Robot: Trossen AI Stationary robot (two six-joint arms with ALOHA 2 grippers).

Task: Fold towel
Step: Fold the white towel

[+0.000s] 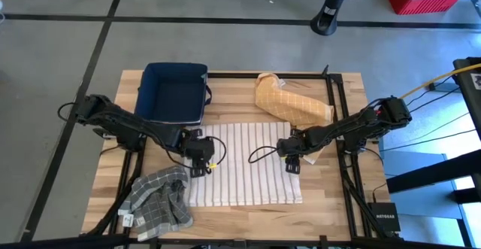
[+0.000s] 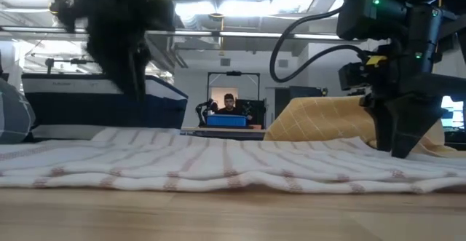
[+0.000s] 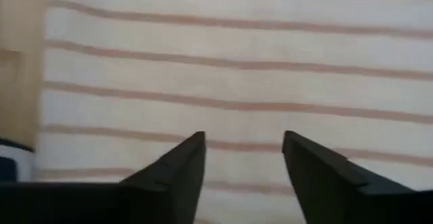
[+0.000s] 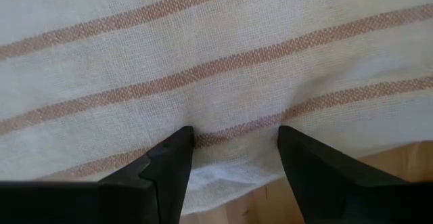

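A white towel with thin reddish stripes (image 1: pixel 244 162) lies spread flat on the wooden table, its stripes running from the near edge to the far edge. My left gripper (image 1: pixel 201 166) hangs open above the towel's left edge, clear of the cloth (image 3: pixel 237 68), and shows blurred and raised in the low view (image 2: pixel 135 81). My right gripper (image 1: pixel 291 165) stands open at the towel's right edge, its fingers reaching down to the cloth (image 2: pixel 397 150). My right gripper comes steeply from above, and its two spread fingertips (image 4: pixel 179 143) stand on the towel's top face just inside its right edge (image 4: pixel 223 187). Nothing is pinched between them. The cloth there lies on the table, slightly rumpled.
A dark blue bin (image 1: pixel 174 91) stands at the far left of the table and a yellow quilted cloth (image 1: pixel 289 102) lies at the far right. A grey checked cloth (image 1: pixel 158 196) lies crumpled at the near left corner. A person (image 2: pixel 229 104) sits in the room behind.
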